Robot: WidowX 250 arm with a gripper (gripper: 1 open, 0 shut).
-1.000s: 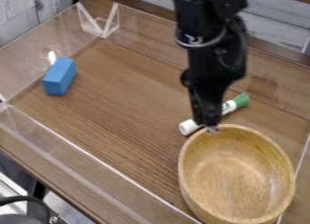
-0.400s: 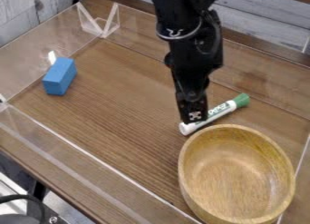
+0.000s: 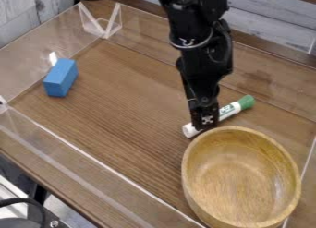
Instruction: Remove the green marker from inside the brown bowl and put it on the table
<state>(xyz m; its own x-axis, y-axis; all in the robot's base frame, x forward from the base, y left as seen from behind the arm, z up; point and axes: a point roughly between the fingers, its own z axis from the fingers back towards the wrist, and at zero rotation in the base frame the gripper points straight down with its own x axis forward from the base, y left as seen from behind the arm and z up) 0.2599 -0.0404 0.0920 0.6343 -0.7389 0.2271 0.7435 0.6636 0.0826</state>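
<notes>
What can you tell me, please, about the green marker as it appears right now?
The slim white-barrelled green marker has a green cap at its upper-right end and green lettering along the barrel. It looks like plastic. It lies flat and diagonal on the brown wood-grain table, outside the wide light-brown wooden bowl, just beyond its far rim. The black gripper stands over its lower-left part, hiding some barrel; whether the jaws touch it cannot be told.

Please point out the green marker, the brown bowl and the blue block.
green marker (image 3: 230, 108), camera view, white barrel right of the pincer.
brown bowl (image 3: 198, 150), camera view, upper-left rim.
blue block (image 3: 59, 78), camera view, top face.
</notes>
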